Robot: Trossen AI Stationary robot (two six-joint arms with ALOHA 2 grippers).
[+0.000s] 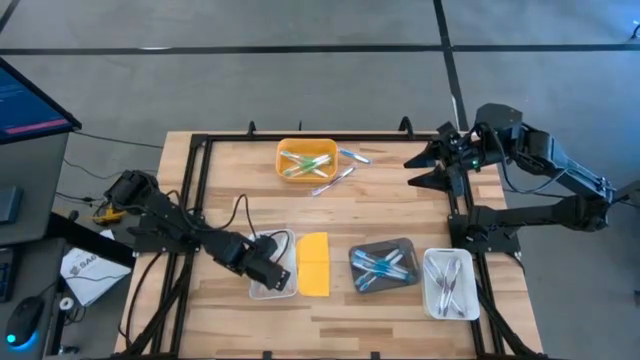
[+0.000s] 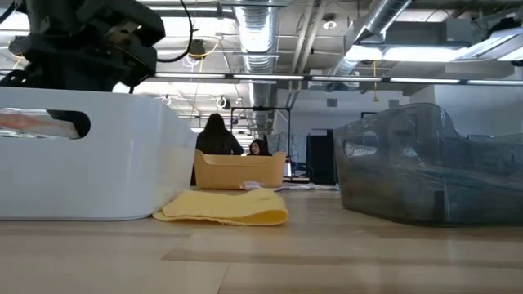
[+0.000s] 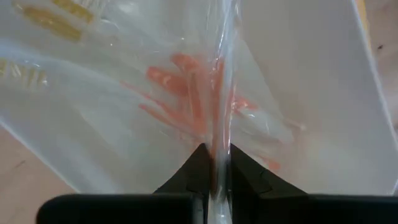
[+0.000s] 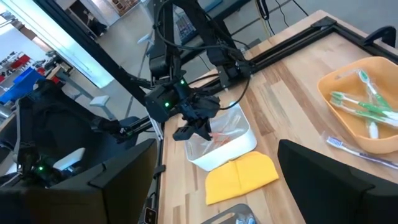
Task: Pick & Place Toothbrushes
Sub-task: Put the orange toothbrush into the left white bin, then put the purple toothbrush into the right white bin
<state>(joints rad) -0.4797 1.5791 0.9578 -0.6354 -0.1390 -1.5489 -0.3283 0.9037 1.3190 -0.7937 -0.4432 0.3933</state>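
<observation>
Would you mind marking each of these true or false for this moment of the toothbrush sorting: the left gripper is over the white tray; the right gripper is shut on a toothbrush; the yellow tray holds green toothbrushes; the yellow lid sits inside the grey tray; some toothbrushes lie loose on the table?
1. The left gripper is over the white tray. True; its fingers are shut on clear plastic wrapping.
2. The right gripper is shut on a toothbrush. False; the right gripper stands open and empty above the table's far right edge.
3. The yellow tray holds green toothbrushes. True.
4. The yellow lid sits inside the grey tray. False; the yellow lid lies flat on the table between the white tray and the grey tray.
5. Some loose toothbrushes lie on the table beside the yellow tray. True.
</observation>
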